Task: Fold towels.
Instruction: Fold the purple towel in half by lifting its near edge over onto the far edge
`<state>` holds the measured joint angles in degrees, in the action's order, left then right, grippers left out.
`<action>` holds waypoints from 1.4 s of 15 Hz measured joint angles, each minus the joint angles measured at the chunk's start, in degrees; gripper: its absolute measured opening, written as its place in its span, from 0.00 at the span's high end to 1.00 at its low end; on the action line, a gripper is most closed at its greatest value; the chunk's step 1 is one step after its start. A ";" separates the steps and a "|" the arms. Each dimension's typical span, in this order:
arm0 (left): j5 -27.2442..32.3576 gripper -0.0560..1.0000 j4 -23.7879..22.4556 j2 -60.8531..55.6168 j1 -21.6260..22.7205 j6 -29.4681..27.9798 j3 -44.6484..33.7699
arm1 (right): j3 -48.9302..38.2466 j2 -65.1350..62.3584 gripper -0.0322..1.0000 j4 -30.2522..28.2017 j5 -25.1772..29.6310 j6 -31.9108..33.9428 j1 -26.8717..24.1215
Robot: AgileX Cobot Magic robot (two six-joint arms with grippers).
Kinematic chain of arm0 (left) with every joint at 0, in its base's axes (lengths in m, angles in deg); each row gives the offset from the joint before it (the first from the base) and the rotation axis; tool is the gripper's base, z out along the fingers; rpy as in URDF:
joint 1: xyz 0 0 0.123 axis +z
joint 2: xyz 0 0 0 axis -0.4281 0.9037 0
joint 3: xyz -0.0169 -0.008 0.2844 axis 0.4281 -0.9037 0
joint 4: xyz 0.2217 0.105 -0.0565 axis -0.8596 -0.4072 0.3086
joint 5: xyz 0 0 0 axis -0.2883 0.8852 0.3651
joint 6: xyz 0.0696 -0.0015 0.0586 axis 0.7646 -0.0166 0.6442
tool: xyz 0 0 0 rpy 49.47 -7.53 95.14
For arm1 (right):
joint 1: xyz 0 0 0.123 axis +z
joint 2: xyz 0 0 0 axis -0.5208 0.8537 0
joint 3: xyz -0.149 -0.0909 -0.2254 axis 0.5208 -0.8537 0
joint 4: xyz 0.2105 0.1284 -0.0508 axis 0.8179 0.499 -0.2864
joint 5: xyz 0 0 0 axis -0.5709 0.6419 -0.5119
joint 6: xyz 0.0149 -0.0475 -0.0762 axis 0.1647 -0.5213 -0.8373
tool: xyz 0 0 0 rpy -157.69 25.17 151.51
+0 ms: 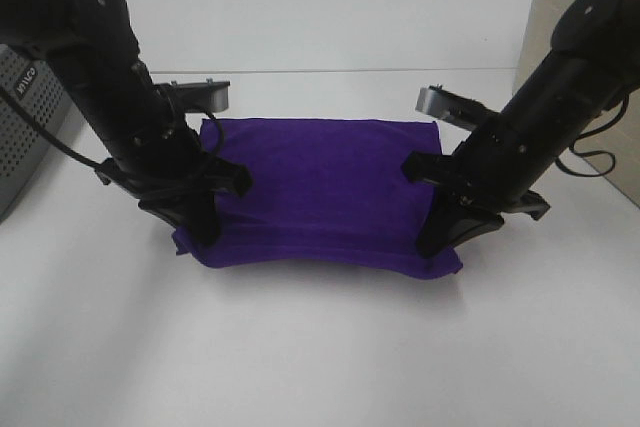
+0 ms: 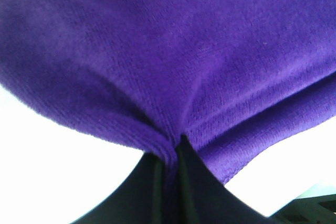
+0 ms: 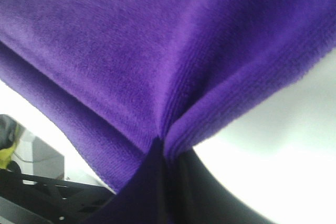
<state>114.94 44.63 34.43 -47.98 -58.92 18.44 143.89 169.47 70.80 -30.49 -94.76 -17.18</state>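
Observation:
A deep purple velvety towel (image 1: 325, 187) lies on the white table, spread as a wide rectangle. My left gripper (image 1: 203, 228) is shut on its near left corner. My right gripper (image 1: 440, 239) is shut on its near right corner. The near edge hangs slightly between the two grips and looks doubled. In the left wrist view the towel (image 2: 168, 51) bunches into the closed black fingers (image 2: 181, 182). In the right wrist view the towel (image 3: 157, 51) is pinched the same way by the fingers (image 3: 173, 182). No white tag shows.
A grey perforated box (image 1: 25, 127) stands at the left table edge. A beige bin (image 1: 585, 37) stands at the back right, with a black cable beside it. Bare white table (image 1: 320, 357) lies in front of the towel.

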 joint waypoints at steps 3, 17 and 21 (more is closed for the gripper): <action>-2.29 0.94 -1.60 -6.47 0.46 -3.09 0.00 | 1.55 -6.07 0.94 0.00 -0.40 0.40 0.00; -30.31 0.94 -3.15 11.86 4.58 1.15 10.43 | 38.50 23.72 0.93 -11.29 -5.44 7.62 0.23; -28.25 0.77 -4.81 15.81 5.16 1.38 16.04 | 38.50 25.27 0.66 -15.93 -7.96 7.96 -0.40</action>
<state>86.70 39.82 50.24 -42.83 -57.54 34.48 182.40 194.73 54.87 -38.46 -86.80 -17.58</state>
